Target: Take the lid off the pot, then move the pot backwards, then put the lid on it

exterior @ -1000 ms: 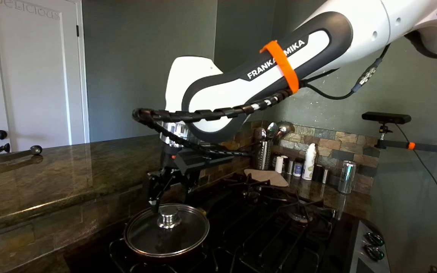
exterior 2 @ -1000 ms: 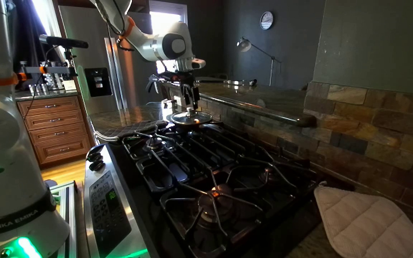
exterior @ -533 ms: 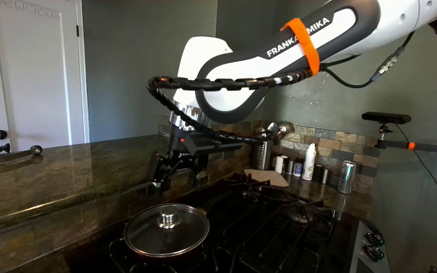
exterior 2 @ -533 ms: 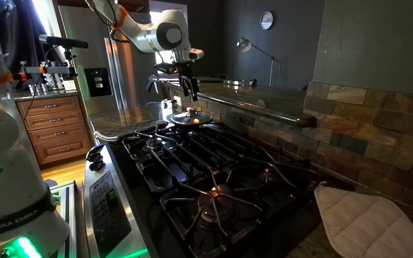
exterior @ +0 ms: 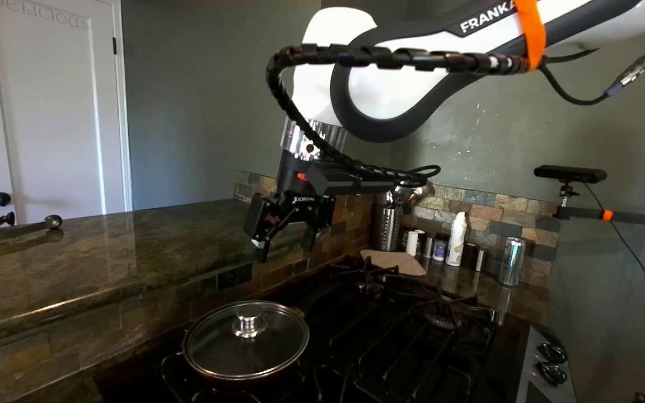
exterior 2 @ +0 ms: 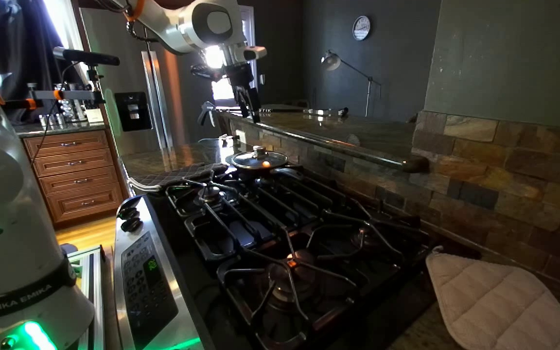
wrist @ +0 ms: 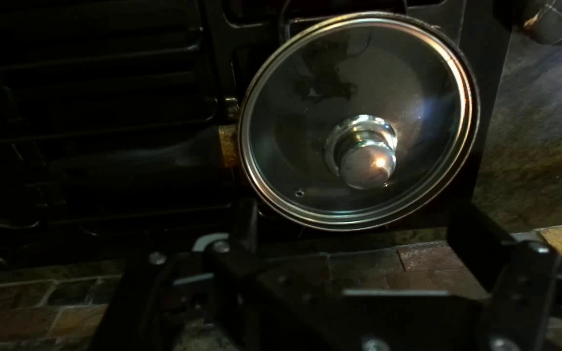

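Note:
The round glass lid [exterior: 221, 350] with its shiny rim and metal knob [wrist: 366, 163] lies flat on the pot [exterior: 247, 382]. Both rest at the stove's end by the raised ledge. Little of the pot shows beneath the lid; its brownish handle stub [wrist: 228, 146] pokes out in the wrist view. My gripper [exterior: 285, 252] hangs well above the lid, apart from it, in both exterior views. The fingers [wrist: 478, 243] stand wide apart with nothing between them. In the wrist view the whole lid appears beyond the fingertips.
Black burner grates [exterior 2: 285, 228] spread across the stove. A raised stone ledge [exterior: 132, 263] and tiled wall run along the pot's side. A pale pot holder [exterior 2: 508, 296], a dark quilted mitt [exterior 2: 183, 176], a utensil canister [exterior: 389, 229] and bottles [exterior: 457, 240] stand around.
My gripper has risen from the lid's knob and moved away from it, rightward in an exterior view. Its jaws have spread wider. Lid and pot have stayed in place.

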Controlling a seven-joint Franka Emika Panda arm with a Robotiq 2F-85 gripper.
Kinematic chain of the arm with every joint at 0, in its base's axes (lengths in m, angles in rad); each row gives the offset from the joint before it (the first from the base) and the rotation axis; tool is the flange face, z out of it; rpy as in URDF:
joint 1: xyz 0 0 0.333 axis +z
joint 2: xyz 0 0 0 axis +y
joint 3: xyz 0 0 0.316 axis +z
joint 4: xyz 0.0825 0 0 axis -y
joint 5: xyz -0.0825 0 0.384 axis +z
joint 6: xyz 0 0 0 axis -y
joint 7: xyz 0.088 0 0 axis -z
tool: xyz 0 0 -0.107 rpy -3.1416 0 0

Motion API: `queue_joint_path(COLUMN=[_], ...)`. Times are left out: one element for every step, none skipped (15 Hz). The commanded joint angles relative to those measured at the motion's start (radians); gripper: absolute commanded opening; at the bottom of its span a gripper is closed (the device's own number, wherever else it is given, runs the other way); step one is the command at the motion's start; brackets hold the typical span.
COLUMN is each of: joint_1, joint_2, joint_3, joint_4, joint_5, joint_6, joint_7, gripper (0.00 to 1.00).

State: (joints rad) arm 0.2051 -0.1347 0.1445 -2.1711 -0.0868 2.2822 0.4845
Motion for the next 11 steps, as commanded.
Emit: queue_joint_path(joint_1=[-0.032,-0.038,-0.043,-0.049,-0.053,-0.058,-0.062,-0.065,-0.066,-0.066,-0.066], joint_2=[-0.112,-0.129,-0.143,-0.159,-0.17,-0.12,-0.133,-0.142,-0.146,-0.148,-0.148], joint_3=[0.029,0.031,0.033,0.036,0.035,0.041,0.042,0.042,0.043,0.044,0.044], joint_4=[-0.078,-0.084,-0.098,-0.106,-0.118,-0.068,-0.078,-0.087,-0.091,-0.093,-0.093], joint_5=[-0.005,0.004,0.011,0.011,0.021,0.009,0.01,0.01,0.011,0.011,0.011], joint_6=[-0.015,-0.02,-0.012,-0.016,-0.015,-0.005,-0.005,-0.005,-0.005,-0.005,-0.005], joint_7=[0.012,0.009,0.007,0.01,0.003,-0.007,-0.007,-0.008,-0.008,-0.008,-0.008], gripper=[1.0,1.0,1.0,1.0,1.0,1.0,1.0,1.0,1.0,1.0,1.0])
